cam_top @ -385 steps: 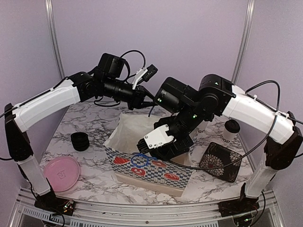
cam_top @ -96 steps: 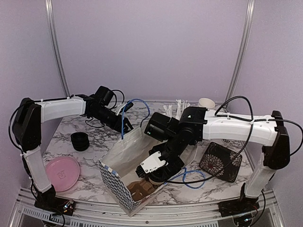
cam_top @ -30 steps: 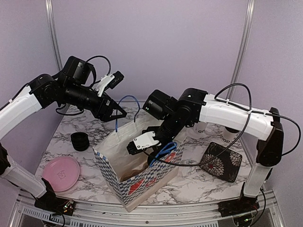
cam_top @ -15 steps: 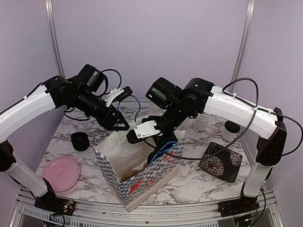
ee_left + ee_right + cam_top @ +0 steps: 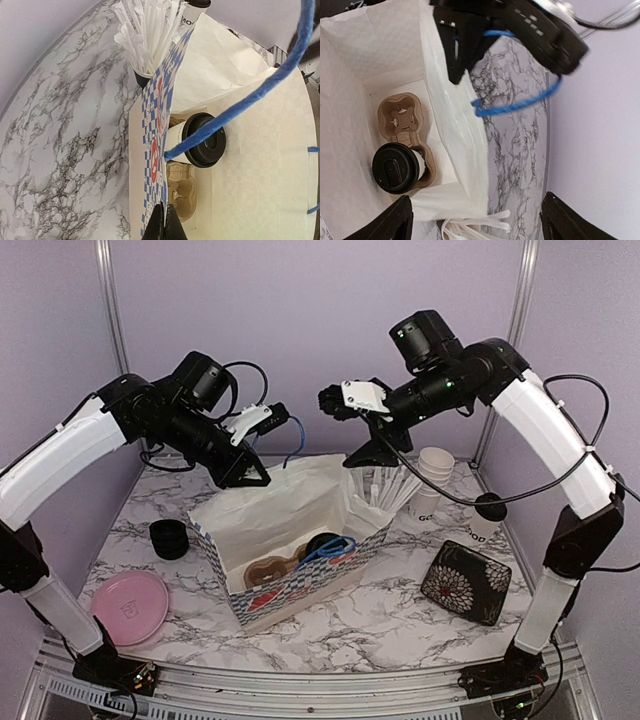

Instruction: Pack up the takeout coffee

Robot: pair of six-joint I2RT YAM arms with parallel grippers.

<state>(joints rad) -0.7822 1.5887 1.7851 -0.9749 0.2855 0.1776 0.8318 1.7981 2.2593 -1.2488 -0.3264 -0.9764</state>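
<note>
Pinching the paper bag (image 5: 290, 510) at its rim: my left gripper (image 5: 163, 216), clamped tight.
Above it, my right gripper (image 5: 352, 428) gapes empty, with one coffee cup (image 5: 395, 167) inside.

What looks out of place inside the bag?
Nothing: no blue handle droops into the bag or crosses over the lid of the cup. The carrier still has one empty slot.
</note>
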